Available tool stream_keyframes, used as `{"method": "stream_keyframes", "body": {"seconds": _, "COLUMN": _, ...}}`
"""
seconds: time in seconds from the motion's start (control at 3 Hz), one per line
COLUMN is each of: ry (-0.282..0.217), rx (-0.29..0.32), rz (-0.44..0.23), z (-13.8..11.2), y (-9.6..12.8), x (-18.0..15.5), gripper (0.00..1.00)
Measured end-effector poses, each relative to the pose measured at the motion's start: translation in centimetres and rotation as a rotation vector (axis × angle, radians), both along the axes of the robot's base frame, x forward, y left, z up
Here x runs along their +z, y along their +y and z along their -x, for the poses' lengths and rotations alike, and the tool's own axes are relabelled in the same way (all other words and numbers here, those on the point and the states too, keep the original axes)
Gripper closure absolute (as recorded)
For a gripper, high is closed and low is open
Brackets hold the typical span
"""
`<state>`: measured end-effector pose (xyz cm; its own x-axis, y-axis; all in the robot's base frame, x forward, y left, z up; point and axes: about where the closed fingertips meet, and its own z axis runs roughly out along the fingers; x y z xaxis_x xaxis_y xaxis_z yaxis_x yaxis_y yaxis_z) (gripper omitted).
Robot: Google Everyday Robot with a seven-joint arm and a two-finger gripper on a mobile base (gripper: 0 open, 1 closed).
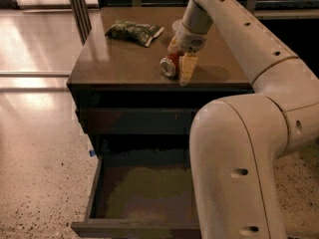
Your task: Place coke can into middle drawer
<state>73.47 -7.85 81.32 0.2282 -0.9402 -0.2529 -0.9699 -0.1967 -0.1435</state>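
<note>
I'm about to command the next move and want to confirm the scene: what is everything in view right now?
coke can: one, red with a silver end, lying on its side near the front of the cabinet top
snack bag: one, green, back left of the cabinet top
cabinet: one, dark brown, centre of view
upper drawer front: one, dark, closed
middle drawer: one, dark grey with an olive floor, pulled open, nothing visible inside
floor: pale, speckled, left of the cabinet
arm: one, cream, rising from lower right over the cabinet
tool: one, cream, down at the coke can
</note>
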Motion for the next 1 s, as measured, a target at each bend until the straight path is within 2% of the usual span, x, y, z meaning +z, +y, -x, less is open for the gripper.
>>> {"method": "stream_keyframes", "body": {"seconds": 1.0, "ry": 0.000, "rx": 0.000, "rz": 0.000, "z": 0.00, "y": 0.00, "x": 0.53, "gripper": 0.96}}
